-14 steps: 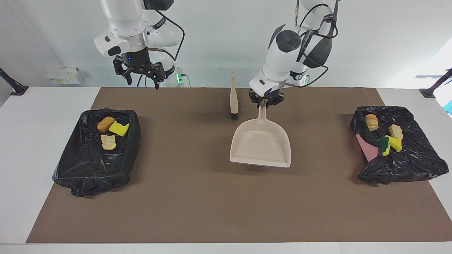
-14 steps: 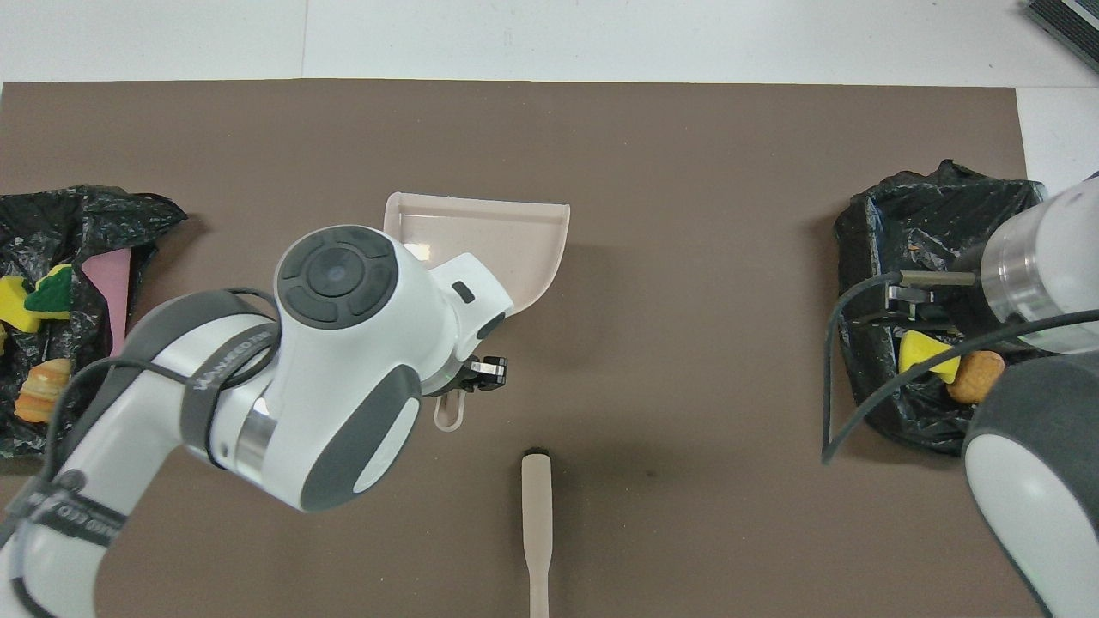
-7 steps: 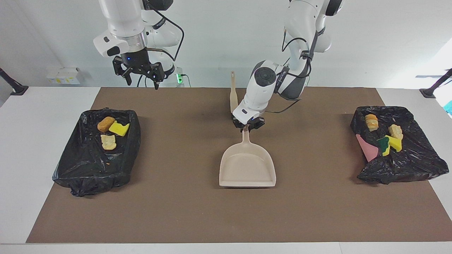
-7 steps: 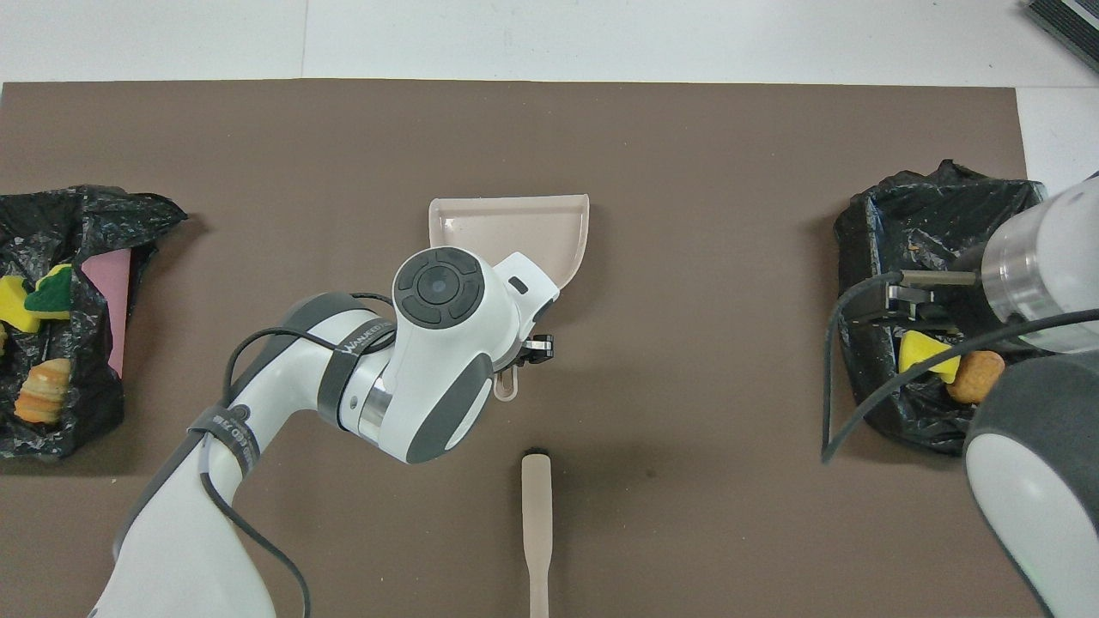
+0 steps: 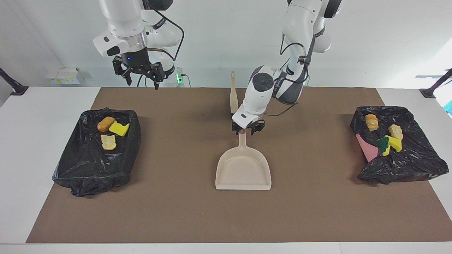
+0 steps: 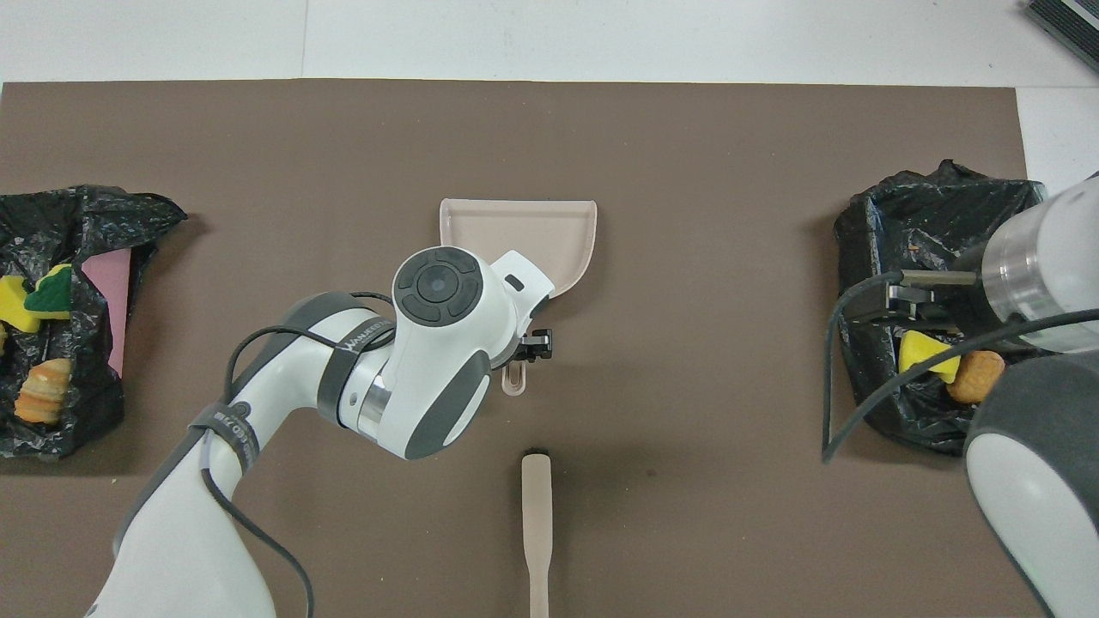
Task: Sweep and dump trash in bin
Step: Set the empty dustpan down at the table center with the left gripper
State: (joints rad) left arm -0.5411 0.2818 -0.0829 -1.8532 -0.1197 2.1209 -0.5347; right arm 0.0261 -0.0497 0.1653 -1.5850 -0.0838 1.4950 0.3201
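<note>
My left gripper (image 5: 247,129) is opening to let go of the handle of the beige dustpan (image 5: 243,169), which lies empty and flat on the middle of the brown mat; the overhead view shows the pan (image 6: 524,232) partly under the arm. The trash lies in two black-lined bins. The bin (image 5: 81,169) at the right arm's end holds an orange-brown lump (image 5: 105,124), a yellow wedge (image 5: 119,128) and a beige chunk (image 5: 108,142). The bin (image 5: 413,162) at the left arm's end holds several lumps, among them a yellow-green sponge (image 5: 390,144). My right gripper (image 5: 141,76) waits open, high over the table near the bin at the right arm's end.
A beige hand brush (image 5: 233,93) lies on the mat nearer to the robots than the dustpan; it also shows in the overhead view (image 6: 536,524). A pink sheet (image 5: 367,148) lies in the bin at the left arm's end. No loose lumps show on the brown mat (image 5: 176,211).
My left arm has carried the dustpan from the mat's centre near the brush farther from the robots and slightly toward the right arm's end, and lowered it. The right arm has not moved.
</note>
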